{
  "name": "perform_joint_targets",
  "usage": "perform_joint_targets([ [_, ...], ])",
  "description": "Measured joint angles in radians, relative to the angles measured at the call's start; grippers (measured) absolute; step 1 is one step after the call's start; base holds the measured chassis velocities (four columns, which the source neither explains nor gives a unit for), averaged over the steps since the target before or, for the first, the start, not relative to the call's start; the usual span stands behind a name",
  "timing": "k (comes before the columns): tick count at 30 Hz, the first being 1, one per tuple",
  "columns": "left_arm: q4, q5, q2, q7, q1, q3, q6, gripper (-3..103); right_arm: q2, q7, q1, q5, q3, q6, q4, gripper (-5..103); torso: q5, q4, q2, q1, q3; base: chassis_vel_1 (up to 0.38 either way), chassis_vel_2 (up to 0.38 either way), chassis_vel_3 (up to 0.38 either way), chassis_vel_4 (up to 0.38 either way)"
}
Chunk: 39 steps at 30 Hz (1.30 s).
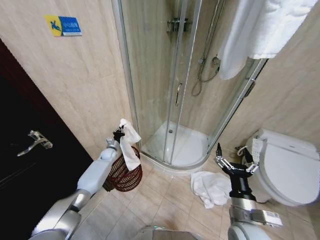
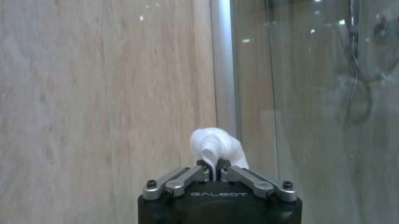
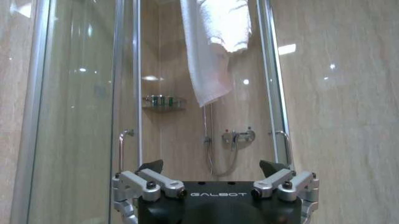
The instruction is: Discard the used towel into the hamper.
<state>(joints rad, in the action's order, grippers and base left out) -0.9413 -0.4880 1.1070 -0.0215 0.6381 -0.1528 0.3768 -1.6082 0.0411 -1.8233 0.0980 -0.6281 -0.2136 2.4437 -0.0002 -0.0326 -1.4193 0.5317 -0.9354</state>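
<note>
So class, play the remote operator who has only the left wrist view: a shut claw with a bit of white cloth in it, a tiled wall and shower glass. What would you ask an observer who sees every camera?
Operator: Where is the hamper?
Observer: The hamper stands on the floor by the shower's edge, right under the left claw.
Operator: How does the towel hang?
Observer: The towel droops from the claw down to the hamper's rim.
Operator: What is the other arm doing?
Observer: The right claw is held open near the toilet.
Operator: Any other cloth?
Observer: A second white towel lies crumpled on the floor.
</note>
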Motion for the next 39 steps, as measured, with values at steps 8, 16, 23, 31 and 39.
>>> perform_joint_targets([
  [8, -0.002, 0.033, 0.002, -0.010, 0.059, -0.026, 0.016, 4, 0.000, 0.000, 0.003, 0.001, -0.001, -0.001, -0.004, 100, 0.0003, 0.0000, 0.000, 0.000, 0.000, 0.000, 0.000, 0.000, 0.000],
  [16, -0.025, 0.056, -0.003, -0.025, 0.149, -0.054, 0.031, 4, 0.000, -0.002, 0.004, 0.001, -0.001, -0.006, -0.009, 100, 0.0001, -0.0001, 0.000, 0.000, 0.000, 0.000, 0.000, 0.000, 0.000],
  [23, -0.007, 0.080, 0.007, -0.041, 0.195, -0.059, 0.043, 4, 0.000, -0.003, 0.000, 0.000, -0.001, -0.012, -0.010, 100, 0.0002, 0.0000, 0.000, 0.000, 0.000, 0.000, 0.000, 0.000, 0.000],
  [31, 0.026, 0.107, 0.029, -0.051, 0.211, -0.050, 0.046, 4, 0.000, -0.002, -0.004, 0.000, -0.004, -0.019, -0.012, 100, 0.0002, 0.0000, 0.000, 0.000, 0.000, 0.000, 0.000, 0.000, 0.000],
  [39, 0.063, 0.119, 0.058, -0.057, 0.217, -0.043, 0.044, 4, 0.000, 0.001, -0.003, 0.000, -0.004, -0.026, -0.022, 100, 0.0002, 0.0000, 0.000, 0.000, 0.000, 0.000, 0.000, 0.000, 0.000],
])
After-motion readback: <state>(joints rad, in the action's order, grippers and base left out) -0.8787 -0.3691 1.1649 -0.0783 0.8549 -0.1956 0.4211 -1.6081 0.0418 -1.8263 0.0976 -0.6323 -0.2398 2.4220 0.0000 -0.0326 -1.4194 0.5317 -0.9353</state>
